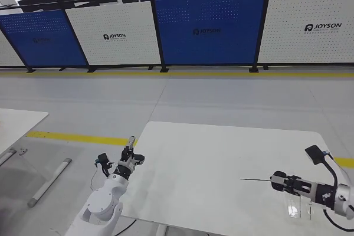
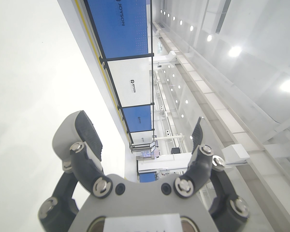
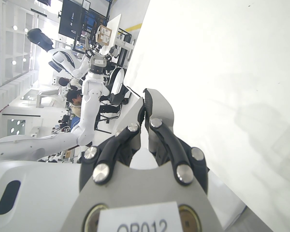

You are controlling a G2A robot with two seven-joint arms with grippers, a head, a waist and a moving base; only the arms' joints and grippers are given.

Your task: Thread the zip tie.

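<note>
Along the far side I see partition panels [image 1: 323, 26], white and blue, each bearing a dark logo and one word. A white label [image 3: 140, 218] on the base of the right gripper [image 3: 144, 97] shows dark letters and digits, cut by the edge. On the left gripper [image 2: 142, 121] sits a second label [image 2: 141, 223], and I can read nothing on it.

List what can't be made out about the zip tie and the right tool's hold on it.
1. Locking head of the zip tie: in the top view the tie is a thin black line, too small to tell which end carries it.
2. Gripped end of the tie: in the right wrist view it is hidden inside the shut right tool.
3. Faint clear shape beside the right arm: top view, too faint to identify.
</note>
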